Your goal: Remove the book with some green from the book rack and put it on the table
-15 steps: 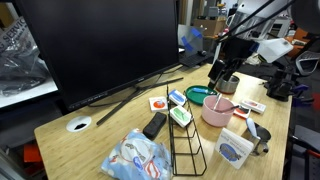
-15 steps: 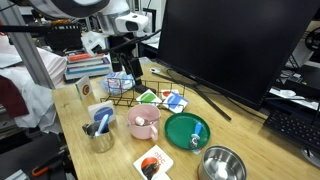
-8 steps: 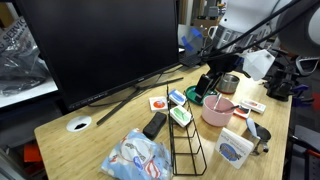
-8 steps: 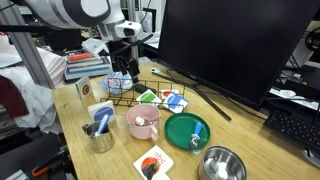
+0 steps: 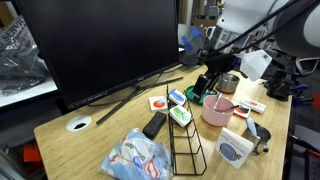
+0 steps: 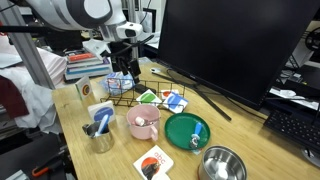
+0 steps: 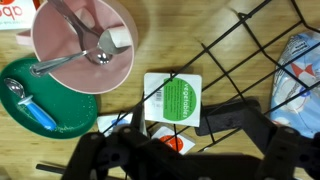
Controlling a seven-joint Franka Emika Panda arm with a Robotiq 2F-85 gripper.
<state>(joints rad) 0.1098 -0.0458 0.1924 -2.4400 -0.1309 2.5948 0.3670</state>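
1. One gripper (image 7: 178, 152) fills the six o'clock edge of the wrist view. Its jaws look spread wide with nothing between them, though the dark blur leaves that a little unsure.
2. The book with green (image 7: 172, 100) sits at twelve o'clock from the gripper, among the black wires of the rack (image 5: 186, 140), and no finger touches it.
3. A pink bowl (image 7: 60, 72) holding a spoon (image 7: 98, 57) lies at ten o'clock from the book, and a green plate (image 7: 65, 110) lies at nine o'clock.
4. In an exterior view the rack stands on the table (image 5: 105, 120), with the arm hanging over the rack's far end.
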